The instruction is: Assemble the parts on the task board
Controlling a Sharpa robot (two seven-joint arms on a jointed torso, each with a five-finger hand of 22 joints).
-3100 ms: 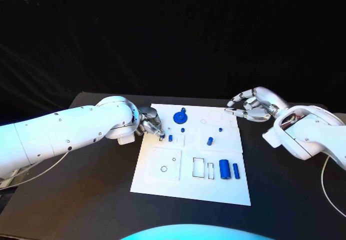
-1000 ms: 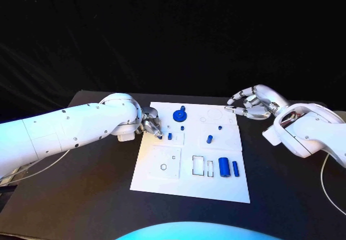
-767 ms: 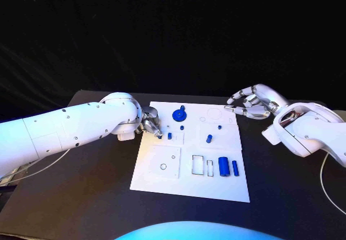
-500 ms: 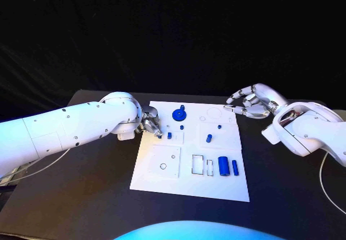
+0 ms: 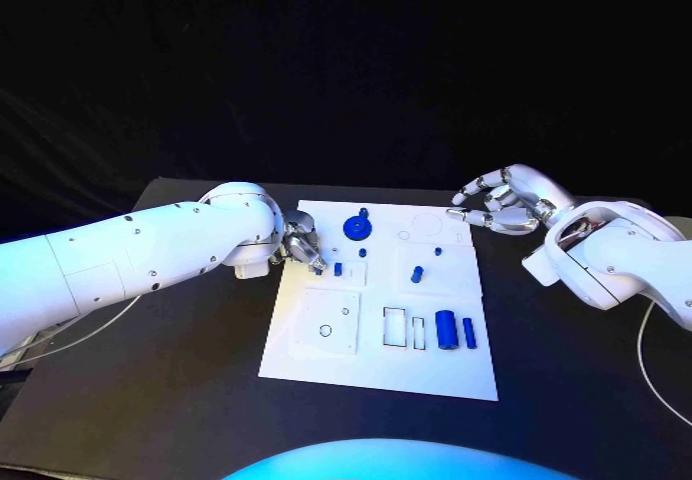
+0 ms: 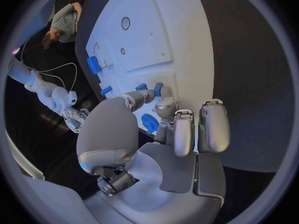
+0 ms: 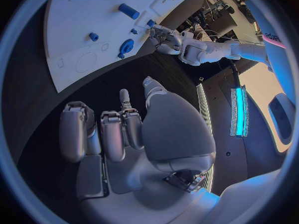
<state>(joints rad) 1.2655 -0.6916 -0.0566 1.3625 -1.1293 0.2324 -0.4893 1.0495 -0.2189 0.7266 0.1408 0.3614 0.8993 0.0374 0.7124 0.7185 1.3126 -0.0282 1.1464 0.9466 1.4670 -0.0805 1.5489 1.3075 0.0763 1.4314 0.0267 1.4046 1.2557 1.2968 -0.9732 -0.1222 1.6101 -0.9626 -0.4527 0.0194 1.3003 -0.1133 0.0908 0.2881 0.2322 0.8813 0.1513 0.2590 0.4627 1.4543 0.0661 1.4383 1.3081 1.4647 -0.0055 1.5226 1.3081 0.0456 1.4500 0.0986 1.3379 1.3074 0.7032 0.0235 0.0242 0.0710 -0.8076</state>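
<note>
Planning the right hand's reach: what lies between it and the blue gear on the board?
In the head view, only bare white task board with faint circle outlines separates the right hand from the blue gear.

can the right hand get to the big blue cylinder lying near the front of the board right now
Probably yes. The right hand hovers off the task board's far right corner with curled fingers, holding nothing. The big blue cylinder lies uncovered on the right side, nothing between them; the left hand works on the opposite edge.

Small blue parts [image 5: 447, 329] scattered on white task board [image 5: 378, 375]
</note>
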